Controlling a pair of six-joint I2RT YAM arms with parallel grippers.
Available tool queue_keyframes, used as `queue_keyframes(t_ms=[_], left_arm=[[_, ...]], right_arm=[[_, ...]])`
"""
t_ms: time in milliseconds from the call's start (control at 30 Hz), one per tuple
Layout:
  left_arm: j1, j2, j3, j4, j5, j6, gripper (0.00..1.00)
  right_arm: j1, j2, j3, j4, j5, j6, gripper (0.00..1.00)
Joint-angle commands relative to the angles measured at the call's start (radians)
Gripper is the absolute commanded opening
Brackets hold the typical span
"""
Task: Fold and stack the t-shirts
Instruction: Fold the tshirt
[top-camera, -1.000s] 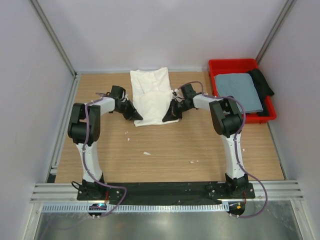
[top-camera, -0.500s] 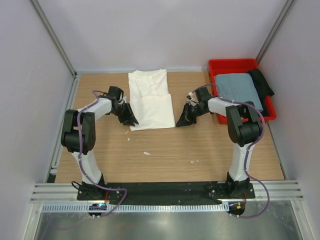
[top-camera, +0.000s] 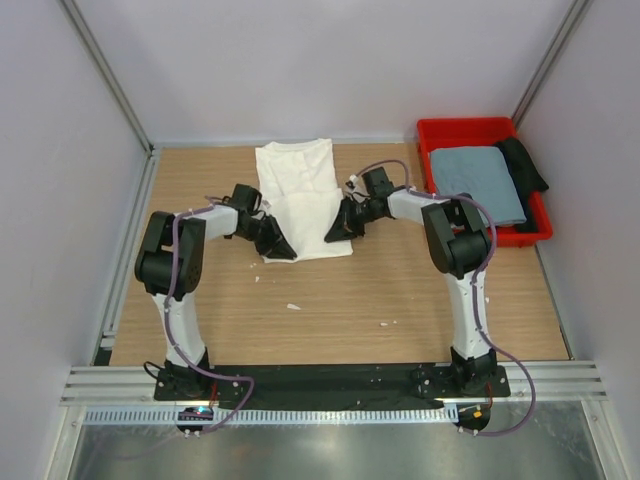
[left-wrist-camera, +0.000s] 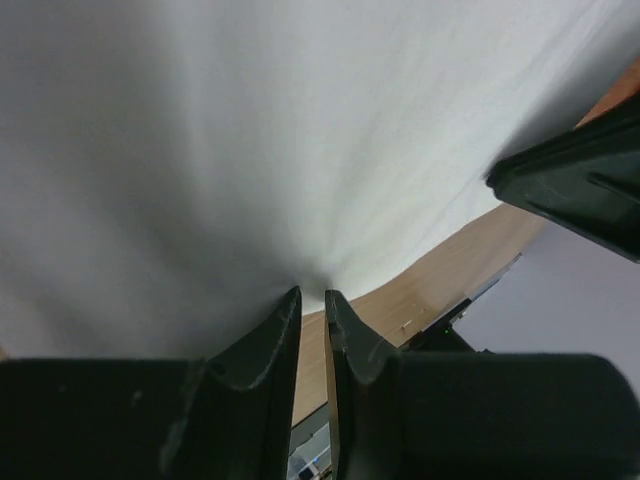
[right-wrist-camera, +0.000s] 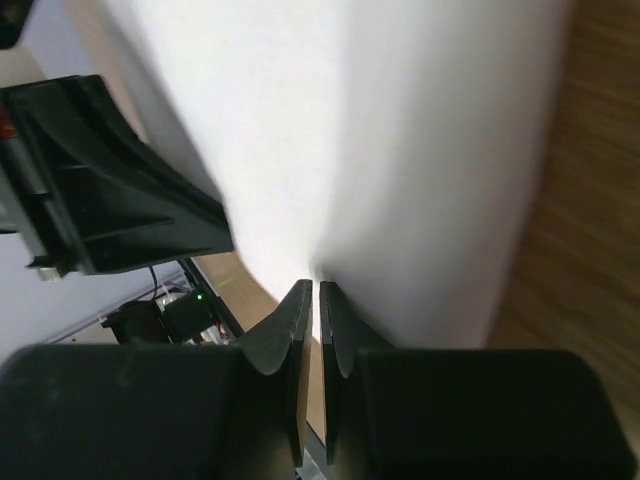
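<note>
While a two-armed robot rests its closed fingertips on the near part of a large, soft white t-shirt, the coming fold looks easy to spoil.
From the left: the black two-finger left gripper has its jaws almost together, resting on top of the cloth by the near edge. The white t-shirt lies flat at the middle back of the pale wooden table, folded into a long panel with no print showing. The black right gripper, jaws also nearly closed, rests on top of the cloth, inward of the right edge. Farther right, a plain grey-blue t-shirt lies folded in a rectangular red plastic bin. Neither gripper holds the cloth. If the arms pinch it and then lift unevenly or pull apart, cloth may slip from one pinch and the fold would land crooked. A pinch catching only the top layer would leave the lower layer behind.
</note>
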Motion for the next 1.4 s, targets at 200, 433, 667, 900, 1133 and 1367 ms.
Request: queue_keyframes(t_ms=[200, 433, 667, 900, 1133, 1367], left_arm=[[0.010, -0.050, -0.143, -0.019, -0.075, 0.040, 0.18], [0.010, -0.237, -0.304, -0.080, -0.060, 0.026, 0.19], [0.020, -0.396, -0.230, -0.129, -0.017, 0.035, 0.33], [0.113, -0.210, -0.053, 0.036, 0.028, -0.011, 0.24], [0.142, 0.009, 0.106, 0.202, 0.068, -0.098, 0.20], [0.199, 0.111, 0.077, 0.351, 0.069, -0.201, 0.20]], right_arm=[[-0.104, -0.077, -0.294, 0.032, 0.010, -0.065, 0.13], [-0.116, -0.269, -0.445, -0.081, 0.019, -0.151, 0.13], [-0.115, -0.352, -0.329, -0.036, 0.042, -0.065, 0.25], [-0.115, -0.104, -0.013, 0.154, 0.018, 0.123, 0.27], [-0.118, 0.094, 0.150, 0.268, -0.019, 0.235, 0.26], [-0.159, 0.194, 0.130, 0.441, -0.042, 0.356, 0.28]])
